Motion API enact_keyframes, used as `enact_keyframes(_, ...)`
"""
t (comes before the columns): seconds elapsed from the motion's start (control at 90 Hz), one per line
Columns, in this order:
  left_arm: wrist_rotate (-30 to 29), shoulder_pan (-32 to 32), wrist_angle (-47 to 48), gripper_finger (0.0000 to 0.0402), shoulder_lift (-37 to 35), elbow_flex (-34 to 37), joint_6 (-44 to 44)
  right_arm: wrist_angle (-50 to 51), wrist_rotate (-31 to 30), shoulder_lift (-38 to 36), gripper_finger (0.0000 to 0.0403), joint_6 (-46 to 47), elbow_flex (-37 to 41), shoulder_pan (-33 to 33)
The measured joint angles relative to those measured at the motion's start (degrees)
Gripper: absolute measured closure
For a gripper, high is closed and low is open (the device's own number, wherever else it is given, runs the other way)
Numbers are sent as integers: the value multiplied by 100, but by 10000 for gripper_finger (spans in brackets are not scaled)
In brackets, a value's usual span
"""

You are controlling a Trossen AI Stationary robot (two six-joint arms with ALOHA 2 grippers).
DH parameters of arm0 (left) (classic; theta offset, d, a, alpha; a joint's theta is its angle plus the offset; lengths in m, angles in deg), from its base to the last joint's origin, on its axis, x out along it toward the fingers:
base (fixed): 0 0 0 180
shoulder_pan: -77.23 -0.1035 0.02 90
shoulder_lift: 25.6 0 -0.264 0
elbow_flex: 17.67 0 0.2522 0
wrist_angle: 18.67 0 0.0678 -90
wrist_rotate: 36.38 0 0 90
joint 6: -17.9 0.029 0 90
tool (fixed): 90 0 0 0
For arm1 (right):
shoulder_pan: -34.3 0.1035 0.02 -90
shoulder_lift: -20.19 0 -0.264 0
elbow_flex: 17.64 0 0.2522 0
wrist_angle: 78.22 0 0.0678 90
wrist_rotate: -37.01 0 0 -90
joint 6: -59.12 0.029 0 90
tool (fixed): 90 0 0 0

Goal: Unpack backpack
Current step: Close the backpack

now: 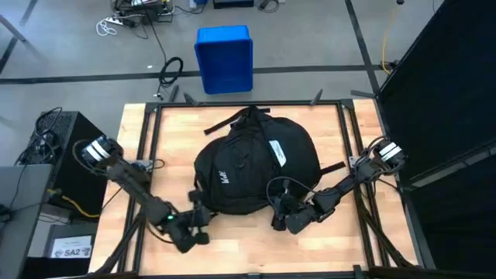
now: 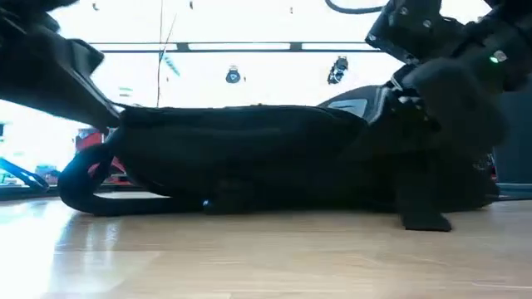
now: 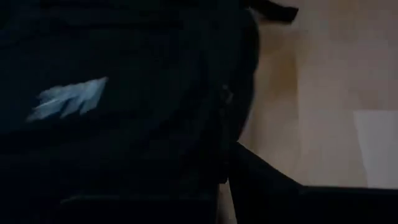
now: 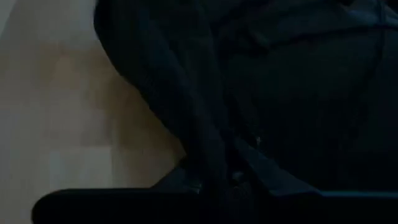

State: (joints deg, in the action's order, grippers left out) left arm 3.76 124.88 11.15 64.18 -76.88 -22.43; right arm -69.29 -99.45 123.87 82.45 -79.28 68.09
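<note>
The large rounded black fabric backpack (image 1: 252, 163) lies flat mid-table, apparently still closed, with nothing unpacked beside it, so the task looks barely begun. The left tool (image 1: 195, 225) and right tool (image 1: 280, 214) sit at its near edge; I cannot tell their finger spread

I see the backpack (image 1: 248, 167) is matt black woven cloth, with a small white label (image 1: 277, 152) that looks like smooth fabric or paper. The bench (image 1: 325, 240) is pale wood with a light sheen, framed by dark metal bars. Behind it, the blue box (image 1: 225, 58) looks like smooth plastic.
</note>
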Motion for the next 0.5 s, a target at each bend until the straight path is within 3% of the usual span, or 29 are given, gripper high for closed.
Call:
enact_keyframes(0.267, -479, 642, 2923, 401, -744, 1, -2468, 1453, -76, -15, 374, 1548, -12, 86)
enact_keyframes(0.367, -458, 644, 2888, 401, -737, 4, -2557, 1116, -81, -19, 348, 1248, 24, 116)
enact_keyframes(0.5, -412, 626, 2419, 401, -689, 4, -2116, 284, 106, -167, 300, 37, 49, 285)
